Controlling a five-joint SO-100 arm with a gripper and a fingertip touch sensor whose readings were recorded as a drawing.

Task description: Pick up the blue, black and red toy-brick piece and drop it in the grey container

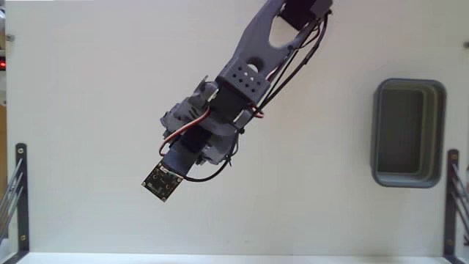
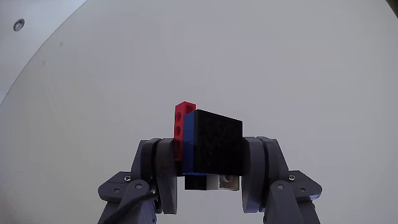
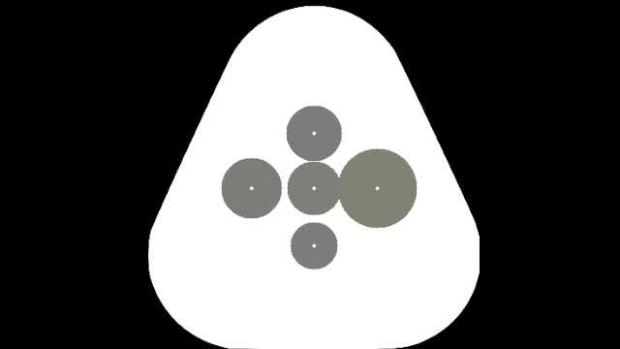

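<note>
fixed view: we see the arm over the white tabletop (image 1: 88,88), well apart from the grey container (image 1: 408,133). wrist view: the hand (image 2: 208,186) clamps the toy-brick piece (image 2: 208,146); its off-centre grip could let it twist free.

Grey printed arm (image 1: 249,70), black servos, red and black cables, square circuit board (image 1: 161,182) at wrist.

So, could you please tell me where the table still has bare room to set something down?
In the fixed view, the widest bare stretch of table lies left of the arm. Another runs between the arm and the grey tray, and a strip along the bottom edge. It is crowded only under the arm, where the pincer grips the toy brick.
</note>
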